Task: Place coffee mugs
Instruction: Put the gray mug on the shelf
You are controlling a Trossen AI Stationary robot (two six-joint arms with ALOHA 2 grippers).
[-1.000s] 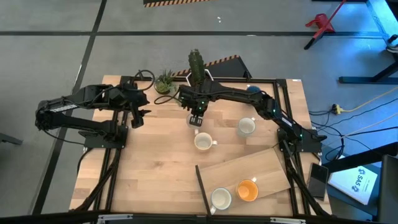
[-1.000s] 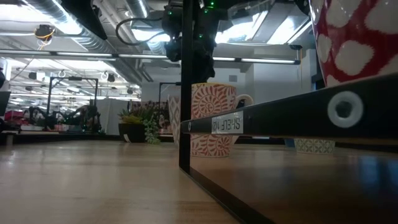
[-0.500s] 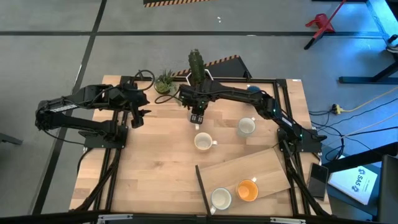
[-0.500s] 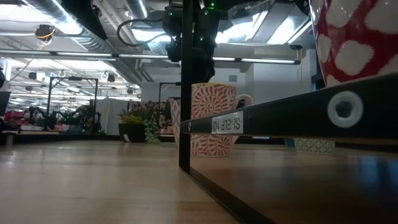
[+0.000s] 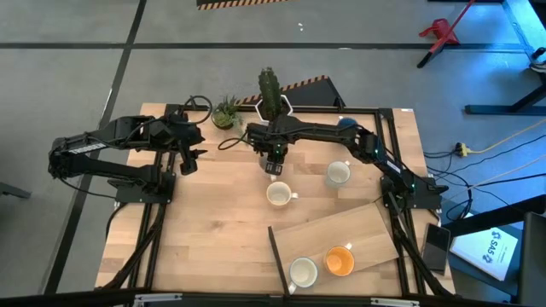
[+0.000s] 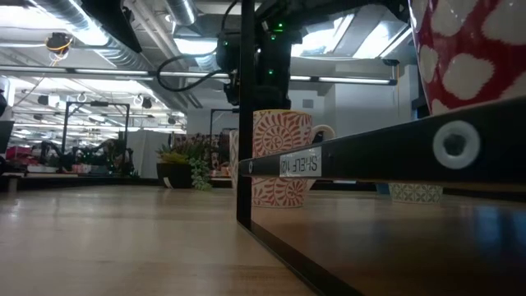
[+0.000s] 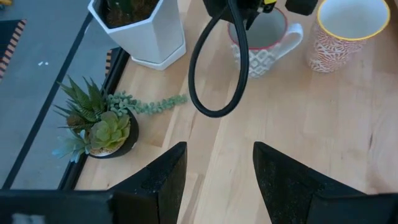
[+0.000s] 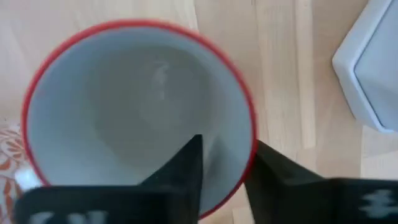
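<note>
Right hand (image 5: 273, 164): over the table's (image 5: 213, 230) back centre, fingers straddling the rim of a red-rimmed mug (image 8: 140, 106), one inside, one outside, closing on it.
Left hand (image 7: 214, 177): fingers parted, holding nothing, waiting at the table's 10 o'clock.
Other mugs: cream mug (image 5: 279, 194) just at 6 o'clock of the right hand; white mug (image 5: 338, 173) at its 4 o'clock.
Wooden board (image 5: 341, 232): carries an orange mug (image 5: 339, 261) and another white mug (image 5: 303, 272).
Cactus pot (image 5: 270, 102): back edge.

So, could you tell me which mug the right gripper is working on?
The red-rimmed mug: right gripper straddles its rim beside the white hexagonal pot.
</note>
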